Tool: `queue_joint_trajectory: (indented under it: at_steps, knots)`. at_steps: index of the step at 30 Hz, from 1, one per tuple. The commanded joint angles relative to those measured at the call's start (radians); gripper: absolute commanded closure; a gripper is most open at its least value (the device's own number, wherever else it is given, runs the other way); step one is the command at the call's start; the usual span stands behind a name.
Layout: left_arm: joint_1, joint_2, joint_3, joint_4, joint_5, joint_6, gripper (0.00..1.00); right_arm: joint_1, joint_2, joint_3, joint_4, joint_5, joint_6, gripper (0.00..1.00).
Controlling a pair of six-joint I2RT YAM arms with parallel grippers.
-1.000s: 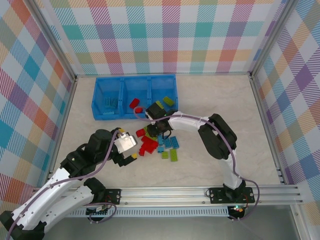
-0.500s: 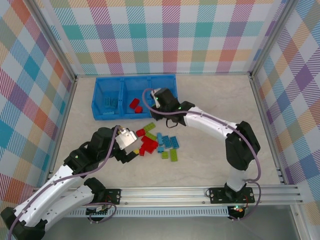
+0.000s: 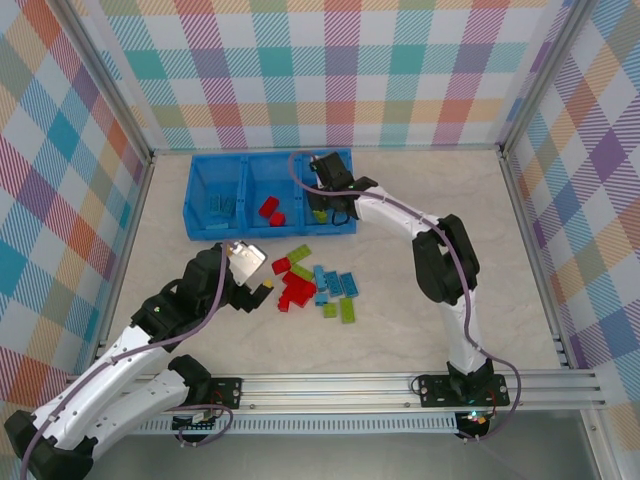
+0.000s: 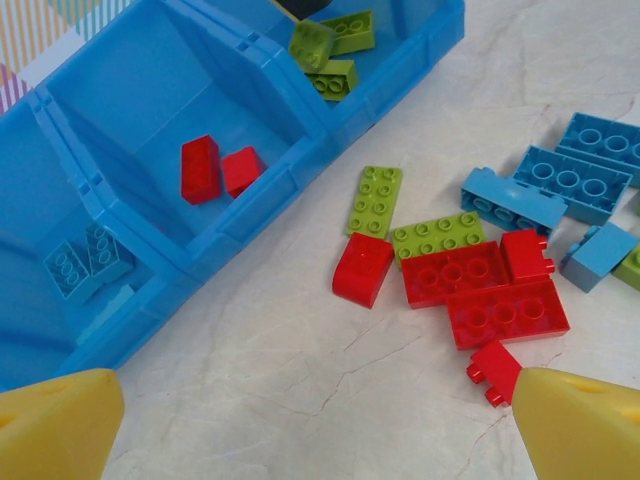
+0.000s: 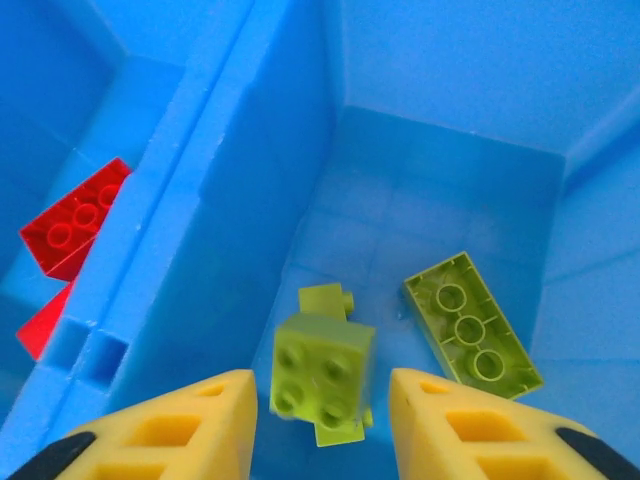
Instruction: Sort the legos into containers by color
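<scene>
Now right gripper (image 5: 318, 400) is hovering over the tray (image 3: 215, 232), having left the pile (image 3: 315, 285);
released, green brick (image 5: 322, 372) beneath; left gripper (image 4: 318, 400) released.

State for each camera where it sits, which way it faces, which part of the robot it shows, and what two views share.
Top external: above and behind the bases, looking down on the table; both arms, the blue tray and loose legos show.
Left wrist: on the left arm, facing tray and pile; left tool fingertips at the bottom corners.
Right wrist: looking down into the tray's right compartment; right tool above green legos.
Shared: both wrist views show the red legos in the middle compartment.
</scene>
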Motion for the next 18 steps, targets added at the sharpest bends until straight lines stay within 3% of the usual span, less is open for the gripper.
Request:
queue_joint_trajectory:
  at_steps: [1,4,7,10,12,15,18]
  knots:
    - [0.014,0.000,0.023,0.020,-0.020,-0.023,0.00,0.006,-0.084,0.024,-0.028,-0.010,-0.019,0.59]
    - [0.019,0.012,0.026,0.024,-0.020,-0.043,0.00,0.006,-0.175,-0.033,-0.046,-0.073,-0.016,0.57]
    - [0.020,0.050,0.063,-0.004,-0.044,-0.114,0.00,0.005,-0.315,-0.143,-0.045,-0.222,-0.002,0.50]
    - [0.020,0.124,0.144,-0.063,-0.037,-0.305,0.00,0.006,-0.485,-0.299,-0.045,-0.437,0.004,0.40]
    - [0.020,0.179,0.168,-0.076,0.011,-0.416,0.00,0.006,-0.594,-0.405,-0.042,-0.516,0.022,0.36]
    - [0.020,0.265,0.150,-0.016,0.090,-0.493,0.00,0.006,-0.741,-0.539,-0.063,-0.586,0.039,0.33]
    - [0.023,0.390,0.157,0.008,0.081,-0.511,0.01,0.006,-0.842,-0.623,-0.105,-0.612,0.060,0.30]
